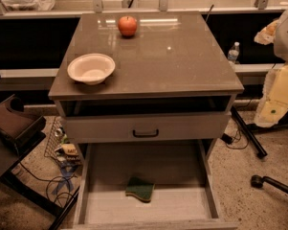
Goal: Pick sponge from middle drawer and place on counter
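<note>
The small rectangular sponge (140, 188), dark green over yellow foam, lies about mid-floor in the open grey-wood middle drawer (174, 206). The glossy grey-brown square worktop (182, 56) carries a white bowl (91, 68) and a red apple (127, 26). I cannot tell the gripper's state from this picture.

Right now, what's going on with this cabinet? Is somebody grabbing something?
Nothing that I can see is being held at this moment. The middle drawer is pulled open, and the sponge lies on its floor, green side up. Above it, the counter has a white bowl and a red apple on it. I cannot tell from the picture whether the robot's gripper is open or closed, but the sponge has not been picked up yet.
</note>
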Controlling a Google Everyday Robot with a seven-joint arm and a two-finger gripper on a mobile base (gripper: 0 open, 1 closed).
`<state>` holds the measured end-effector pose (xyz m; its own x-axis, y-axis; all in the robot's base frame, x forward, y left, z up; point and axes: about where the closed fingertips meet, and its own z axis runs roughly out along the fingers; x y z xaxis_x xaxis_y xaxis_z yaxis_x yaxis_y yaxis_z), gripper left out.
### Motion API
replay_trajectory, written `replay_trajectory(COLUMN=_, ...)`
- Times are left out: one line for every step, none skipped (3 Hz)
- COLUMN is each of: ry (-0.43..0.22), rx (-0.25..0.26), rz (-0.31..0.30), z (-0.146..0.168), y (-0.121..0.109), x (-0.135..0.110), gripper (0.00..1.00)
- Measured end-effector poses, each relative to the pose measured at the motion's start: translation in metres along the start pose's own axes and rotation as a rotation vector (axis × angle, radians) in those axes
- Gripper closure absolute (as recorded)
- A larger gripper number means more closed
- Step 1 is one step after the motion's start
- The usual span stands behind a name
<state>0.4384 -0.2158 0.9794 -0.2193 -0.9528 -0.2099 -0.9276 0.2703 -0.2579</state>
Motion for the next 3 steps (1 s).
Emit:
replay_trajectory(ry=0.0, rx=0.0, rz=0.0, z=0.0, y=0.0, x=0.0, gripper=0.0)
replay_trajectory(ry=-0.013, rx=0.022, rz=0.009, z=0.006, y=-0.002, x=-0.001, gripper=0.0)
replay_trajectory(ry=-0.087, rx=0.027, rz=0.011, z=0.035, y=0.009, x=0.006, gripper=0.0)
